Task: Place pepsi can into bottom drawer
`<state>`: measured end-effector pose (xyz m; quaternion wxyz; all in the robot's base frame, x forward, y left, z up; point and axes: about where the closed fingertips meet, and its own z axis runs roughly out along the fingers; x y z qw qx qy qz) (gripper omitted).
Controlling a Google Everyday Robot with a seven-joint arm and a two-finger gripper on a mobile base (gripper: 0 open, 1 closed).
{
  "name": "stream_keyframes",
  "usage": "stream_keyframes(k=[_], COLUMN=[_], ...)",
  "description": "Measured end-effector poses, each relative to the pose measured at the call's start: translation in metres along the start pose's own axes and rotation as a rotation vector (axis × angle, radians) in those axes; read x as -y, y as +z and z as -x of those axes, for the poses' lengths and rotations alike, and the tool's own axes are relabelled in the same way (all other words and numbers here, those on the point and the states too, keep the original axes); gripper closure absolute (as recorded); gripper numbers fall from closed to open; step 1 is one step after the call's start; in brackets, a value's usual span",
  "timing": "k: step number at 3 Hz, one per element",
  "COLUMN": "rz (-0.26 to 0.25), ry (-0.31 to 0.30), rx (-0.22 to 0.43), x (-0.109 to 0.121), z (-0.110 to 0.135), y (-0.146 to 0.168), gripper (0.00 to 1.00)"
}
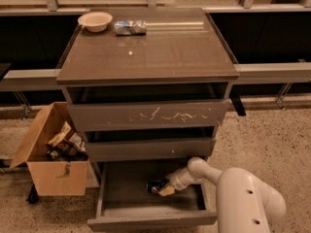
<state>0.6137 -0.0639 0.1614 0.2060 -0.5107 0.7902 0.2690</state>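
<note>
The pepsi can [154, 185], small and dark blue, lies on its side inside the open bottom drawer [150, 220], right of the drawer's middle. My gripper [164, 188] reaches into the drawer from the right, low over its floor, and is open at the can's right end. My white arm [248, 198] fills the lower right corner and hides the drawer's right front corner.
Above are the narrower middle drawer [150, 149] and the top drawer [150, 114] with white scratches, both slightly open. On the cabinet top [146, 52] stand a beige bowl [95, 21] and a silvery foil packet [130, 27]. An open cardboard box [48, 171] of snacks stands at the left.
</note>
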Motion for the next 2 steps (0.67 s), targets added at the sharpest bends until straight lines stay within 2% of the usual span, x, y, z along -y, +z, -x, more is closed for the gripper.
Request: stream_keyframes(k=[1,2], rz=[0.005,-0.015], ry=[-0.004,-0.029], rx=[0.059,0.127], x=[-0.013,-0.03], z=[-0.003,-0.006], y=[-0.016,-0.057], gripper=[0.0,0.0])
